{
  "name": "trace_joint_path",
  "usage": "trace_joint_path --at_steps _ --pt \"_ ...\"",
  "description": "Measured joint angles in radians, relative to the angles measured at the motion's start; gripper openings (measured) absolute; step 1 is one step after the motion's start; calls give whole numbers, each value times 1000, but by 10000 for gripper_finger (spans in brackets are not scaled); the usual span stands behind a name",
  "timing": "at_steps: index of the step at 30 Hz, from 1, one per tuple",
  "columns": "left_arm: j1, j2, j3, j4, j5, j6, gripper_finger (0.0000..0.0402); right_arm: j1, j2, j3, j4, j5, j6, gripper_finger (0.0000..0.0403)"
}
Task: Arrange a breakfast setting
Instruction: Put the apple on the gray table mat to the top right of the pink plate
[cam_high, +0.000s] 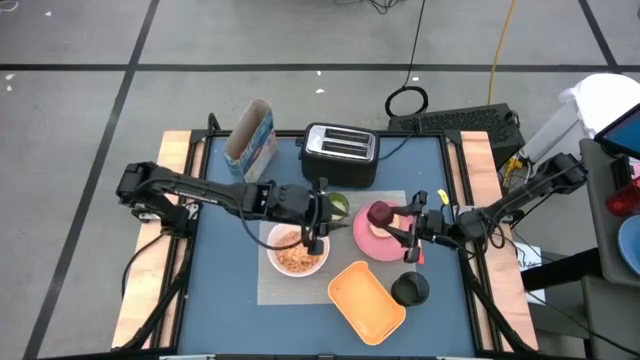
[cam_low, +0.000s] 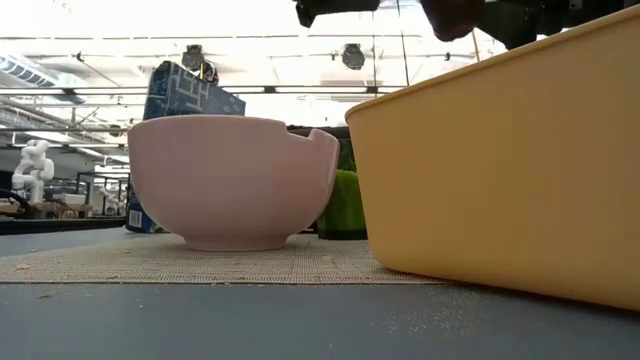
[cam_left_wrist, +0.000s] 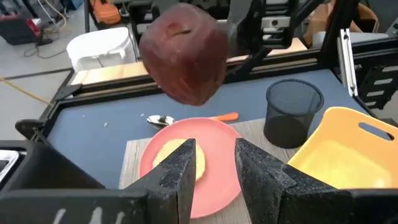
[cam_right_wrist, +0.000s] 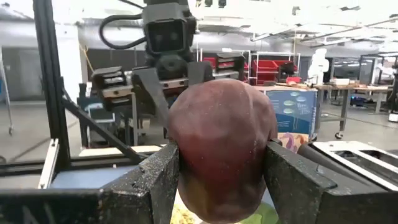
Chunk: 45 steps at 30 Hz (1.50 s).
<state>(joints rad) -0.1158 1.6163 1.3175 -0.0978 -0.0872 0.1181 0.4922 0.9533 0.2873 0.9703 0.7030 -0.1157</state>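
A dark red apple (cam_high: 379, 212) hangs above the pink plate (cam_high: 362, 243), with my right gripper (cam_high: 388, 217) shut on it. On the plate lies a round toasted bread piece (cam_left_wrist: 169, 155). The plate, the white bowl (cam_high: 297, 252) of cereal and the small green cup (cam_high: 339, 207) stand on the grey placemat (cam_high: 330, 285). My left gripper (cam_high: 317, 232) hovers over the bowl's far rim, open by a narrow gap (cam_left_wrist: 214, 174) with nothing in it, and points toward the apple. My right gripper pinches the apple by two opposite sides (cam_right_wrist: 186, 155) between its two fingers (cam_right_wrist: 158, 177). The fingers come in roughly level from the table's right side. The apple is lifted clear, above the pink plate.
A black-and-silver toaster (cam_high: 340, 150) and a cereal box (cam_high: 250, 138) stand at the far side. An orange tray (cam_high: 367, 300) and a black mesh cup (cam_high: 410, 290) sit near the front right. A spoon with an orange handle (cam_left_wrist: 186, 118) lies to the right of the plate.
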Motion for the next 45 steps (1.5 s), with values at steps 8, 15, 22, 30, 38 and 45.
trace_joint_path --at_steps 8,15,22,30,38,45 --pt "8 57 2 138 -6 -11 193 0 13 -30 59 -9 5 201" --pt "10 110 1 297 -12 -14 262 -21 51 -30 103 -83 9 201" --pt "10 135 1 340 -11 -14 269 -38 86 -30 131 -83 22 201" --pt "9 134 1 367 -5 -22 269 -68 131 -29 198 -181 24 201" --pt "10 134 1 362 -9 -19 255 -86 142 -29 212 -184 25 201" --pt "10 133 1 362 -10 -19 192 -86 142 -29 215 -184 25 201"
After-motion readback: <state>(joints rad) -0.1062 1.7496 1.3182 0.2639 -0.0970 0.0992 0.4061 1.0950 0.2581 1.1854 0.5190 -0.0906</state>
